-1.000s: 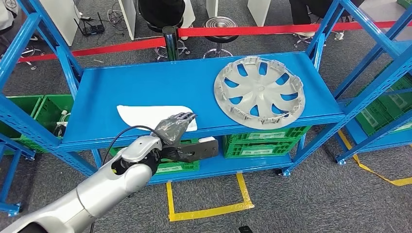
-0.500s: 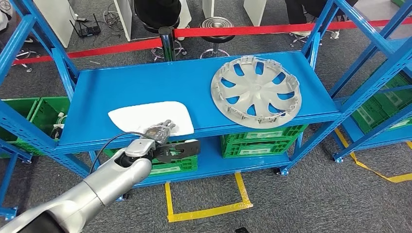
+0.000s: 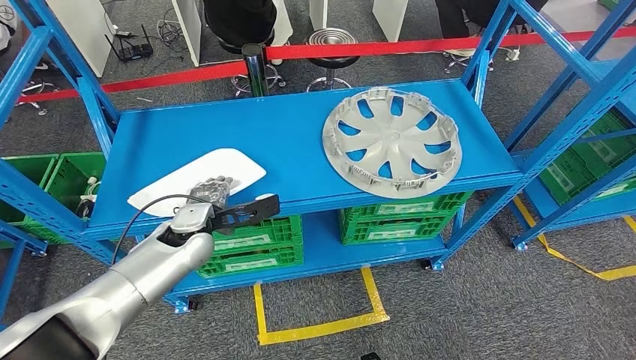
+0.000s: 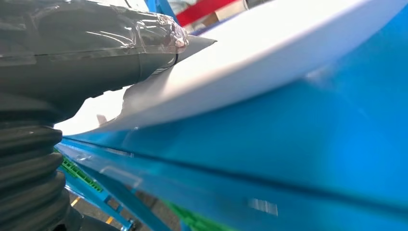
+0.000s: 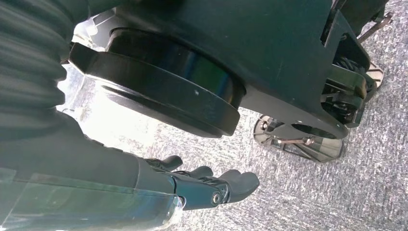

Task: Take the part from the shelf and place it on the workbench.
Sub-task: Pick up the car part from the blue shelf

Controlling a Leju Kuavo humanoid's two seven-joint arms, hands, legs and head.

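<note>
The blue shelf (image 3: 300, 142) carries two things on its upper board. The white part (image 3: 196, 180), a flat rounded panel, lies at the shelf's front left and juts a little over the front edge. The left hand (image 3: 210, 196) rests on the near end of this part, fingers (image 3: 213, 184) laid on its top face; in the left wrist view the thick grey thumb (image 4: 96, 62) lies against the white surface, and the part (image 4: 269, 62) stands tilted, its near edge raised off the blue board. The hand seems to grip the part, though the underside of the hold is hidden. A black bracket (image 3: 244, 214) sticks out from the wrist along the shelf's front edge.

A silver hubcap (image 3: 390, 141) lies flat at the right end of the same board, well apart from the white part. Green crates (image 3: 397, 217) stand on the shelf's lower board. Behind the shelf runs a red barrier tape (image 3: 390, 46) on a chrome post (image 3: 256, 69). Yellow floor tape (image 3: 319, 326) marks a square on the grey carpet in front of the shelf.

The right hand (image 5: 207, 185) hangs above the carpet with its dark fingers (image 5: 238, 182) loosely apart and nothing in them
</note>
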